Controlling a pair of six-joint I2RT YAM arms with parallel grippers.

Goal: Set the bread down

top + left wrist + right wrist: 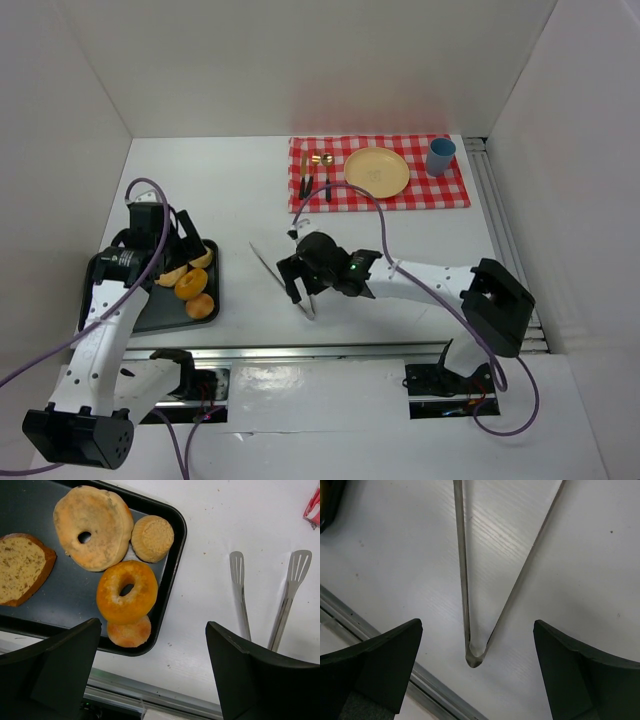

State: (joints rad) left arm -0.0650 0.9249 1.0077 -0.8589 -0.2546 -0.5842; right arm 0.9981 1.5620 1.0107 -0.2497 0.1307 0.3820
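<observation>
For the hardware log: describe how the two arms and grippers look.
Left arm and right arm: white links, black joints, each trailing a looping purple cable. Left gripper and right gripper: broad matte-black wedge fingers. A green light glows near the right wrist.

We see a white table (420, 240) spreading beneath the right gripper (297, 288), with a metal rail (330, 350) just in front of it. Plain white walls (300, 60) rise beyond it and to both sides, evenly lit.

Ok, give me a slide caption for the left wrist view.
Open left gripper above a black tray of bread, metal tongs lying beside it on the white table.
</observation>
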